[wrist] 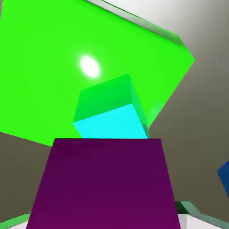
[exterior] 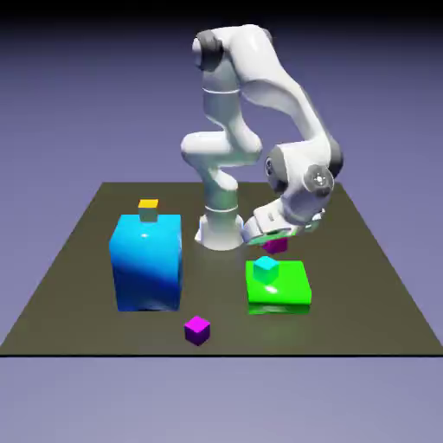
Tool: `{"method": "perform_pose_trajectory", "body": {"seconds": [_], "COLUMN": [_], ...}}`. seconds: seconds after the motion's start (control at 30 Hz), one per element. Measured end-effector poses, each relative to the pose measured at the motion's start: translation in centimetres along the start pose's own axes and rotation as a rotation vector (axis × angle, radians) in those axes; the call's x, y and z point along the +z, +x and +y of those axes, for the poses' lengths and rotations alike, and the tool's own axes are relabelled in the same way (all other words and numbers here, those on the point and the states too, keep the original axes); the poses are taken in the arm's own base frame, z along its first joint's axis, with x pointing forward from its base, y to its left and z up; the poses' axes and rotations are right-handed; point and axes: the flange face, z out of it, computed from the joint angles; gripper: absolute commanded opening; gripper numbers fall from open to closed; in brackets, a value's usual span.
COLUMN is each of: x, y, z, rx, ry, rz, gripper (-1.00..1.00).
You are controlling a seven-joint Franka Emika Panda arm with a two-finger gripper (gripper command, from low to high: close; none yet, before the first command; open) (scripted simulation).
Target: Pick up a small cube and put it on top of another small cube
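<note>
My gripper [exterior: 275, 241] is shut on the small pinkish-magenta cube [exterior: 275, 246] and holds it in the air, just above and behind the tiny cyan cube [exterior: 266, 268]. The cyan cube rests on top of a flat green block [exterior: 290, 290]. In the hand view the magenta cube [wrist: 103, 183] fills the bottom and hides my fingertips. Right beyond it there shows the cyan cube [wrist: 112, 124], standing on the green block [wrist: 58, 62].
A large blue block [exterior: 147, 262] stands on the exterior view's left, with a tiny yellow-topped cube [exterior: 149, 208] at its far top edge. A tiny purple cube [exterior: 197, 330] lies near the dark table's [exterior: 372, 294] front edge. The blue block's corner [wrist: 225, 176] shows in the hand view.
</note>
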Motion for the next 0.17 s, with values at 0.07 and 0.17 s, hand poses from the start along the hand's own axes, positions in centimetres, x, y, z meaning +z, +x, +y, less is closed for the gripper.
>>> {"method": "perform_pose_trajectory", "body": {"seconds": [0.07,0.17], "x": [3.2,3.4], "y": [0.3,0.3], "z": [-0.3,-0.3], "rx": [-0.001,-0.001], "ry": [0.0,-0.002], "rz": [0.0,0.002], "gripper": [-1.0,1.0]}}
